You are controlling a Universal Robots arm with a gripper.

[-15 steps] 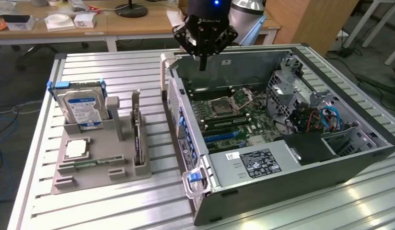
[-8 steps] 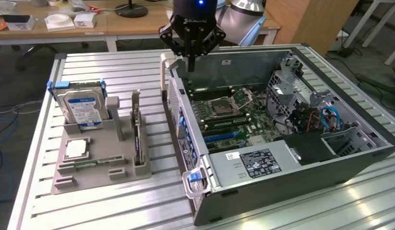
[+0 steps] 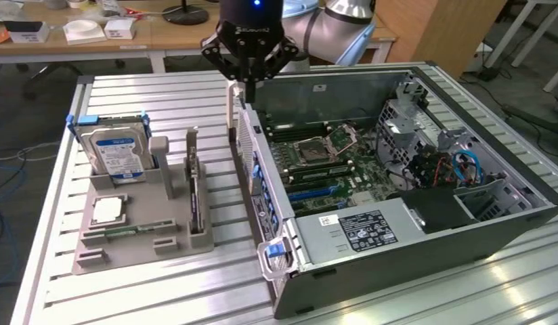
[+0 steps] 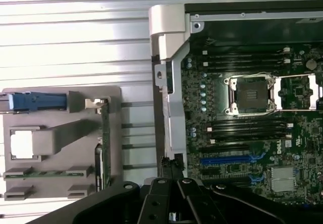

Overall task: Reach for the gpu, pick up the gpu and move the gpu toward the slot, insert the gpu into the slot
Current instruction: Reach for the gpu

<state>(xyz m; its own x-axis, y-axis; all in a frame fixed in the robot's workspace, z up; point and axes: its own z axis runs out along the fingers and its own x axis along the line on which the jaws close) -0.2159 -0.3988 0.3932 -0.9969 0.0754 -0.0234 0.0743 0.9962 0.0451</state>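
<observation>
Gpu [image 3: 196, 200]: standing on edge in grey holder [image 3: 145, 206], lower left of exterior view, well apart from hand.
Hand [image 3: 246, 93]: clenched, upper centre, above computer case [image 3: 378, 271] wall.
Hard drive [image 3: 116, 152]: upright in same holder.

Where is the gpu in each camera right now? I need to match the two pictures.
Exterior view: the gpu stands on edge in the grey holder, on the side nearest the computer case.
Wrist view: the gpu shows edge-on along the grey holder, again on its case side.
Shared landmark: the hard drive with blue trim, in the same holder.
</observation>
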